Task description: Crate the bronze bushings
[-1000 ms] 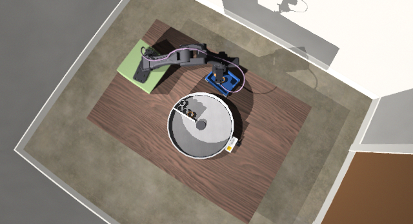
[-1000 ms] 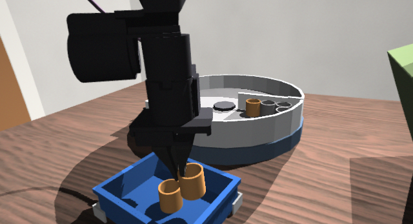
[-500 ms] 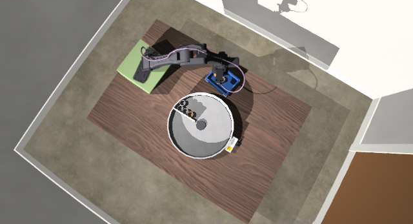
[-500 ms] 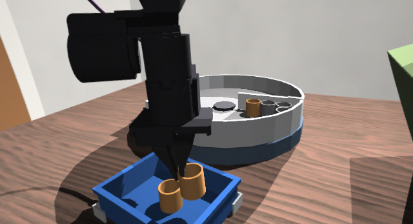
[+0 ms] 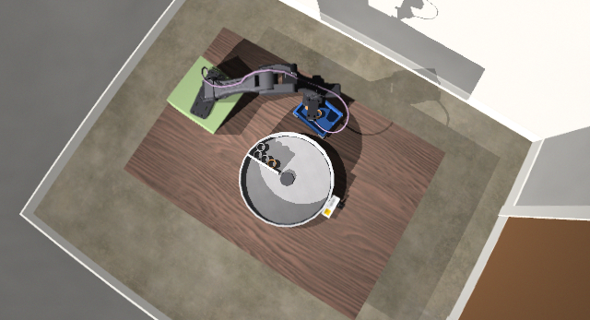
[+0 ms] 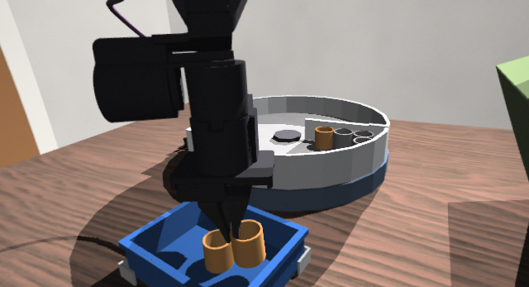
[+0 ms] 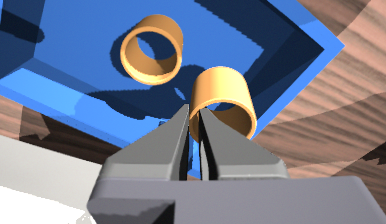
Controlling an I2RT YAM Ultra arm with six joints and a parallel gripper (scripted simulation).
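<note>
My gripper (image 6: 232, 238) (image 7: 193, 112) is shut on the wall of a bronze bushing (image 6: 250, 252) (image 7: 221, 85), one finger inside its bore and one outside. It holds this bushing slightly tilted inside the blue crate (image 5: 330, 126) (image 6: 165, 227) (image 7: 84, 30); whether it touches the crate floor is unclear. Another bronze bushing (image 6: 218, 258) (image 7: 169, 26) stands in the crate beside it. On the turntable (image 5: 301, 195) (image 6: 318, 171), one bronze bushing (image 6: 324, 139) stands next to the steel bushings, one of them a grey steel bushing (image 6: 343, 138), along the divider.
The turntable's raised rim stands close to the crate. A small white box (image 5: 330, 207) with a yellow mark is at the turntable's side. A green block (image 5: 189, 94) lies under the arm's base. A pink cable loops over the crate.
</note>
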